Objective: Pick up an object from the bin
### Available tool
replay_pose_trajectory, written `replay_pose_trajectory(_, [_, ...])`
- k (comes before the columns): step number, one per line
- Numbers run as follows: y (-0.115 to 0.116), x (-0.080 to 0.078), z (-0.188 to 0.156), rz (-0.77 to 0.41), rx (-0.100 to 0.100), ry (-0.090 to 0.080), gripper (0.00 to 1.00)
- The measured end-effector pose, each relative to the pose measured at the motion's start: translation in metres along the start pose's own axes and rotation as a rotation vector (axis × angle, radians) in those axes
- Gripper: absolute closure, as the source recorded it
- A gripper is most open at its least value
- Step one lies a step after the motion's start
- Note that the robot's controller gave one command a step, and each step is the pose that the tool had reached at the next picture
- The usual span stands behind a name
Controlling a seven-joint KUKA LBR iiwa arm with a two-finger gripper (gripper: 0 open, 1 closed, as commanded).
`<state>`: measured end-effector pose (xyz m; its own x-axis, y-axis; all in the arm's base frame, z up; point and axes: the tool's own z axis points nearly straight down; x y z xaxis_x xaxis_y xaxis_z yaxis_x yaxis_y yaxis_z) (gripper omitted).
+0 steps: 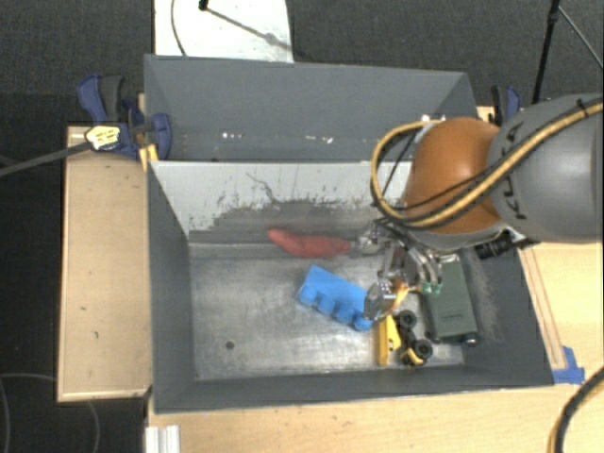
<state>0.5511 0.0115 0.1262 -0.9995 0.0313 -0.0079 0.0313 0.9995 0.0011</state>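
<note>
Camera view: gripper (385, 296) beside one blue block (330, 294), one red piece (307, 244) beyond.

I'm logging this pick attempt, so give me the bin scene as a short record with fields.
bin: grey metal
gripper: low, right of centre, over the blue block's right end
blue block: notched, mid-floor
red piece: long, by the back wall
yellow-and-black toy: front right, beside the gripper
dark green box: right side
</note>
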Motion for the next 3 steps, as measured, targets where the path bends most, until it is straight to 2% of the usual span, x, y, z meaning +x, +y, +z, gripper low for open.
replay_pose_trajectory(1, [0.023,0.005,0.005,0.171,0.001,0.008,0.0])
replay_pose_trajectory(2, [0.032,0.002,-0.011,0.221,0.001,0.001,0.0])
replay_pose_trajectory(3, [0.032,0.007,0.056,0.278,0.0,0.001,0.0])
